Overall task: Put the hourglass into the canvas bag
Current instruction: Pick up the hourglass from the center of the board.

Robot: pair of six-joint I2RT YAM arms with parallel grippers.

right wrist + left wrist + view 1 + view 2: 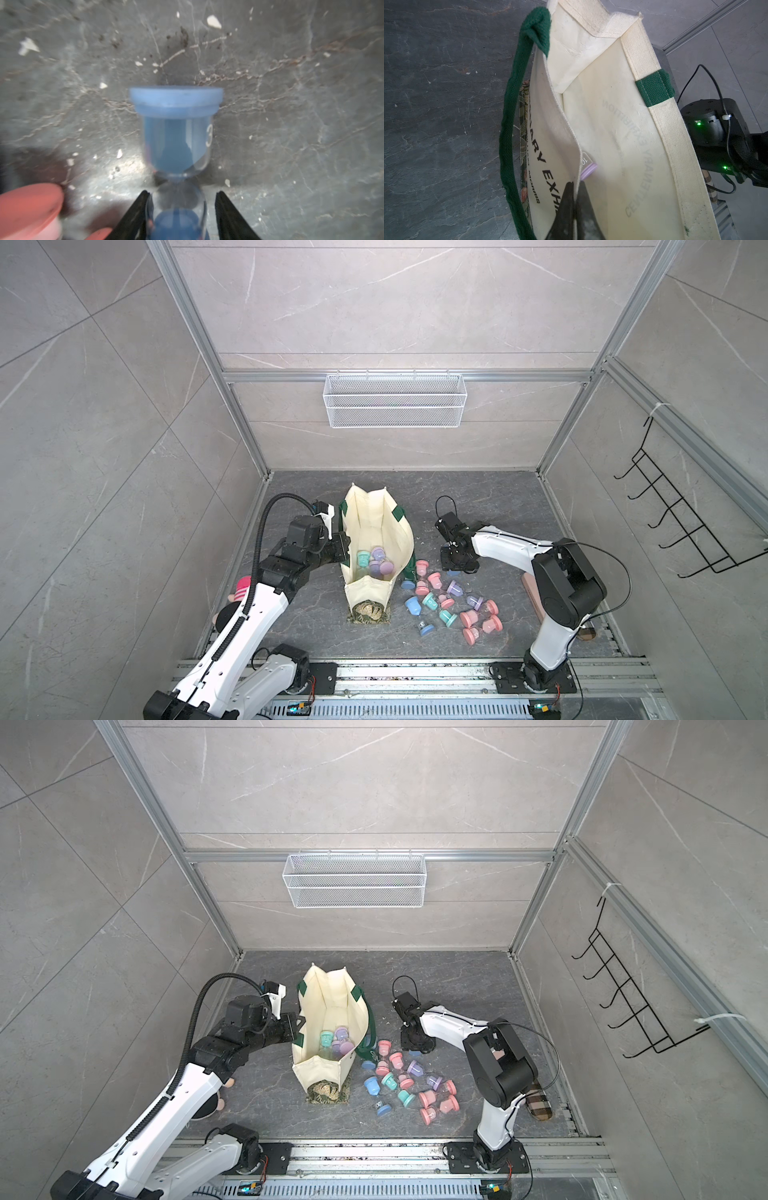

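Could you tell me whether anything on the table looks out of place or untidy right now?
Mostly the hourglasses: they lie tumbled in a loose heap beside the canvas bag, many on their sides. Also, white flecks and dark crumbs litter the tabletop near the blue hourglass. Nothing looks broken.

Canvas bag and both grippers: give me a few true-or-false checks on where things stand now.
1. The left gripper is shut on the canvas bag's wall. True.
2. The canvas bag holds no hourglasses. False: teal and purple hourglasses lie inside.
3. The right gripper straddles a blue hourglass. True.
4. That hourglass is marked 10. False: it shows a 3.
5. The table's hourglasses lie on the bag's left-arm side. False: the loose hourglasses lie between it and the right arm.
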